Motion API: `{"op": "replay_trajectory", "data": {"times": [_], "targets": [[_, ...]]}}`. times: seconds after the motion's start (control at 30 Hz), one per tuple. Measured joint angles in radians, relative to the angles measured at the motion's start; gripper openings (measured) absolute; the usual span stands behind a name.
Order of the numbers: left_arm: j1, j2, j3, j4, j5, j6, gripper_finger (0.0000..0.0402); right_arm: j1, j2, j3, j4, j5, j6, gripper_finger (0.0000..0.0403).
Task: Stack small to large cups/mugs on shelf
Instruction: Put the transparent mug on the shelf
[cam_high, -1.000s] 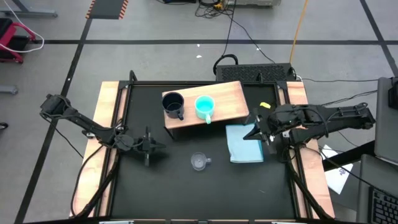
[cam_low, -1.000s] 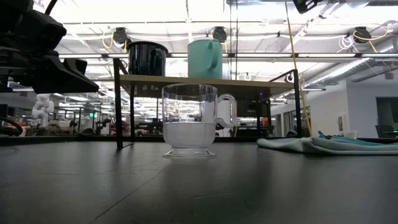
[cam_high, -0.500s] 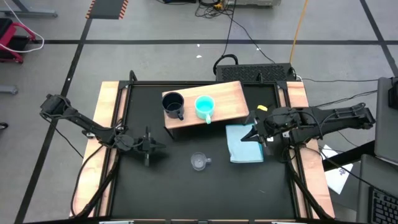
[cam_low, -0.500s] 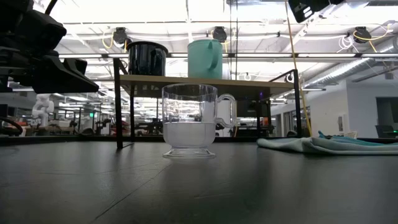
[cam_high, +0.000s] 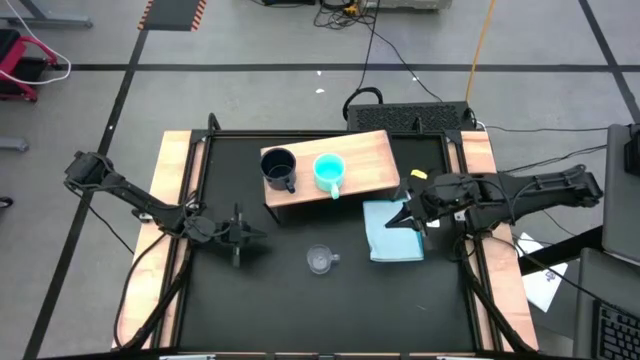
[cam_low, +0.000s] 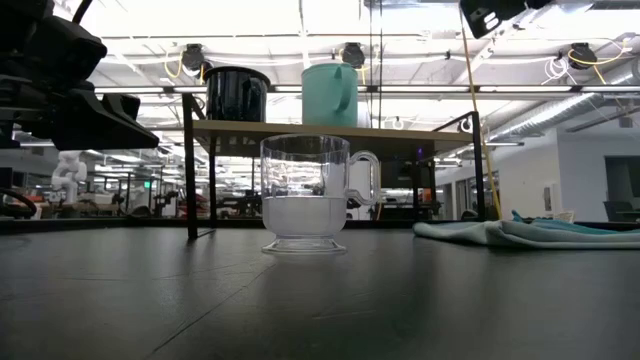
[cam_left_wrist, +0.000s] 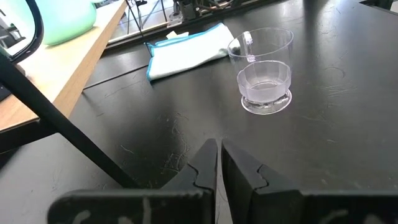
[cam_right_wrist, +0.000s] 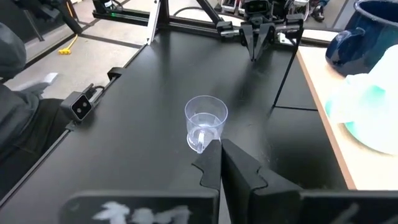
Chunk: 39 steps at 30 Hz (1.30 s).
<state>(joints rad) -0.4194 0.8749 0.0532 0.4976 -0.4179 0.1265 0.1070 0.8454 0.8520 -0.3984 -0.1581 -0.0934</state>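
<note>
The wooden shelf (cam_high: 360, 160) stands at the table's far middle on dark legs. On it stand the dark navy mug (cam_high: 279, 168) and the turquoise mug (cam_high: 329, 172), side by side, upright. The clear glass cup (cam_high: 319, 260) stands upright on the black table in front of the shelf; it also shows in the low view (cam_low: 305, 195). My left gripper (cam_high: 262, 235) is shut and empty, low over the table, left of the glass cup (cam_left_wrist: 264, 71). My right gripper (cam_high: 394, 221) is shut and empty above the light-blue cloth (cam_high: 393, 232), its fingers toward the glass cup (cam_right_wrist: 206, 121).
The folded light-blue cloth (cam_low: 530, 233) lies on the table to the right of the shelf's front edge. The shelf's dark legs (cam_low: 189, 180) stand behind the glass cup. Wooden strips (cam_high: 172, 200) border the black table on both sides.
My right gripper has shifted a little toward the table's left over the cloth, still shut. The cups and the left arm have stayed where they were.
</note>
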Motion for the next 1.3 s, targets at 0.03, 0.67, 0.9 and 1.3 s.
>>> {"op": "replay_trajectory", "data": {"times": [0.03,0.67,0.9,1.3], "targets": [[0.0,0.0,0.0,0.0,0.0,0.0,0.0026,0.0,0.006,0.0,0.001,0.0,0.0,0.0],[0.002,0.0,0.0,-0.008,0.182,0.054,0.0026,0.06,0.242,0.0,0.098,-0.003,-0.074,0.0],[0.005,0.0,0.0,0.039,0.182,0.029,0.0026,0.111,0.321,0.0,0.156,-0.004,-0.096,0.0],[0.005,0.0,0.0,0.038,0.176,0.088,0.0026,0.132,0.358,0.0,0.222,-0.005,-0.05,0.0]]}}
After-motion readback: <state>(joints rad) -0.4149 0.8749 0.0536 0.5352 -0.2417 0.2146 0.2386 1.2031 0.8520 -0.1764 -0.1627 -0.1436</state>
